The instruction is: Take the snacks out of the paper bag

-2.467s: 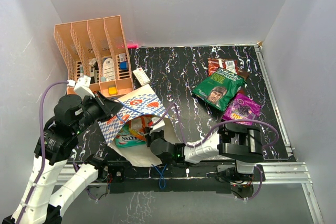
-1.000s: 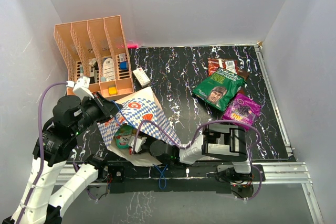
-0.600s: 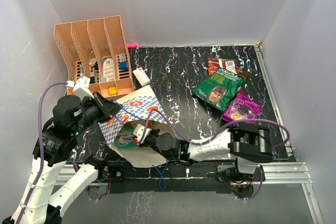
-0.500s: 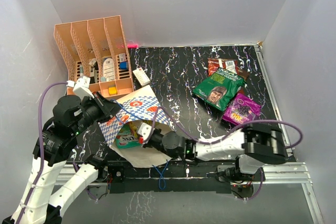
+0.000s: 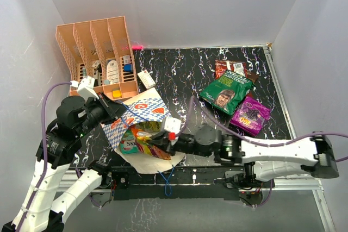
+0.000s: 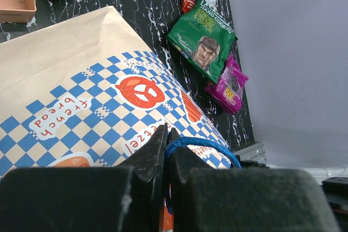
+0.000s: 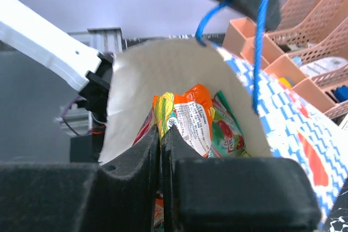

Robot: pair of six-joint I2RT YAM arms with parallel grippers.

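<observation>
The checked paper bag lies at the near left with its mouth toward the near edge; it also shows in the left wrist view. My left gripper is shut on its blue cord handle and holds the top side up. My right gripper is shut on an orange snack packet at the bag's mouth. A teal-green packet lies beside it inside the bag. Green, purple and red-brown packets lie on the mat at the right.
The salmon-pink file organiser with small office items stands at the back left. A small white box lies beside it. The right arm stretches along the near edge. White walls close in the black marbled mat.
My right gripper went into the bag's mouth, closed on the orange packet and has risen with it. The right arm is now stretched out. The left gripper keeps holding the handle.
</observation>
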